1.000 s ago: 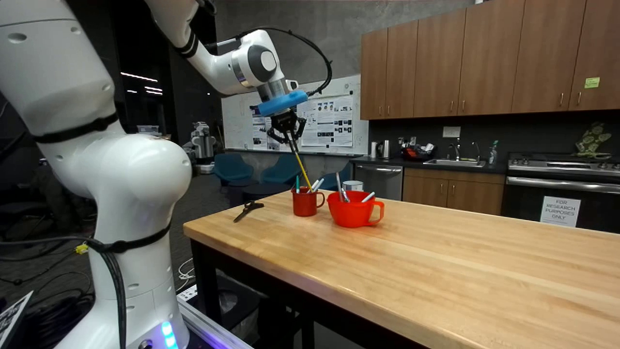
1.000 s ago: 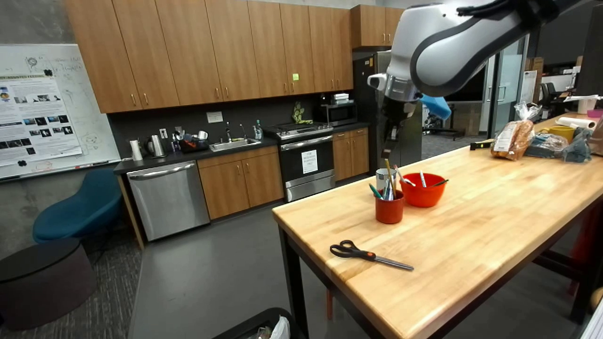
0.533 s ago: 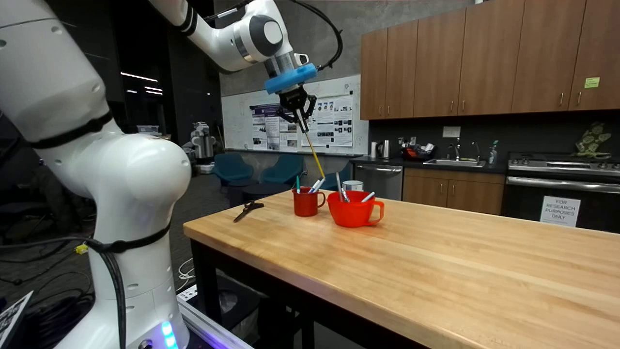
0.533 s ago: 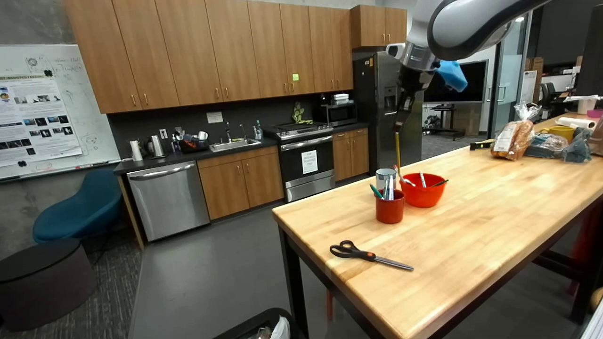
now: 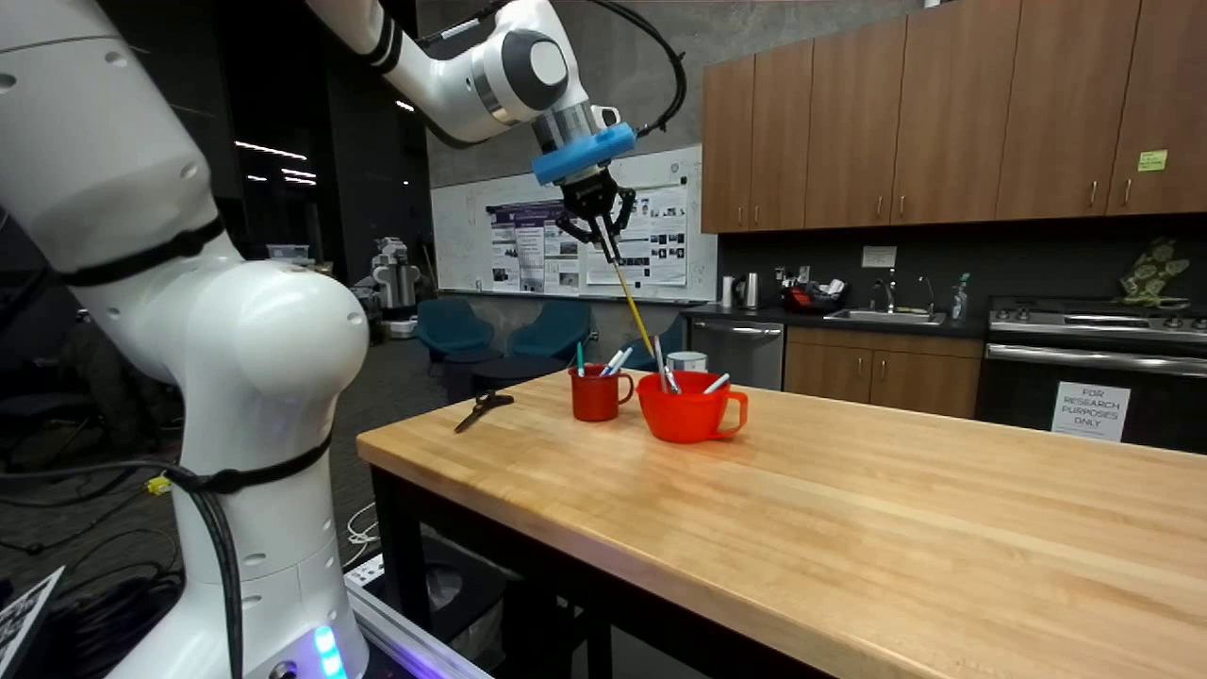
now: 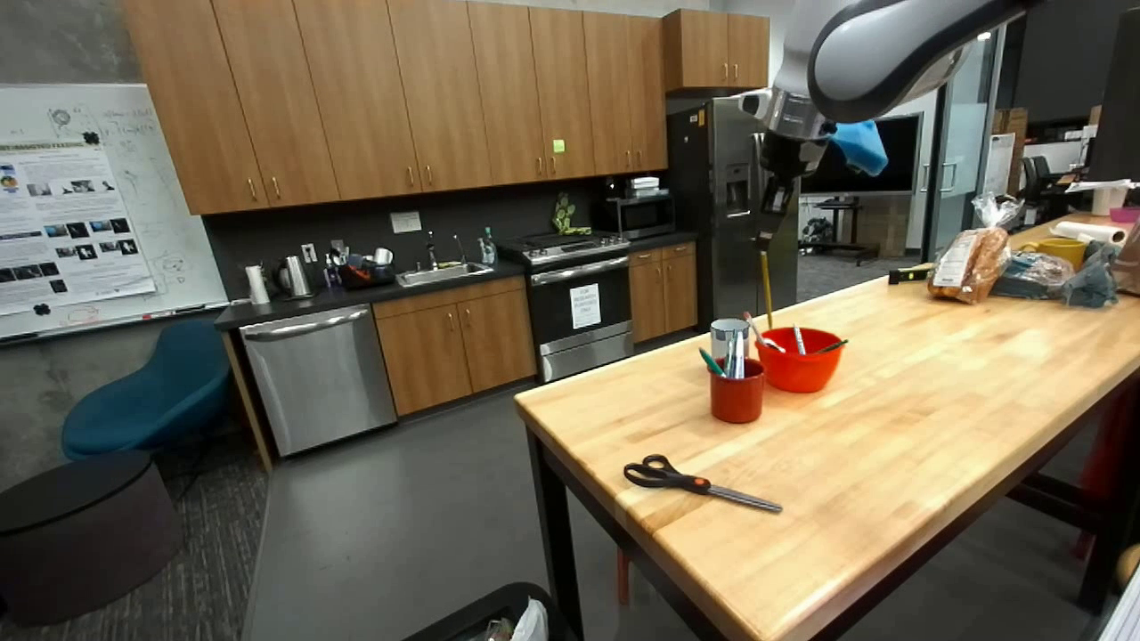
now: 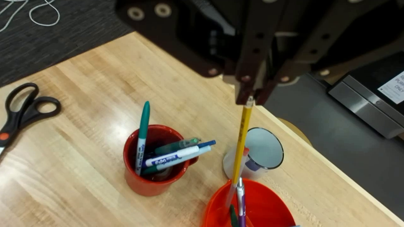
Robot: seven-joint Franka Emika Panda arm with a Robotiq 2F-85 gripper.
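In my wrist view the scissors [image 7: 19,119] lie leftmost on the counter [image 7: 88,126], the mug [image 7: 146,186] with markers [image 7: 172,156] in it stands to their right, and the handled bowl [image 7: 268,205] with pens [image 7: 241,200] in it sits farther right, a cup [image 7: 265,148] just behind. The pencil [image 7: 241,142] runs down from my hand [image 7: 252,98], overlapping the bowl's rim there.

"FOR RESEARCH PURPOSES ONLY" on wht sign [image 5: 1091,411], oven dr [image 5: 1021,394]
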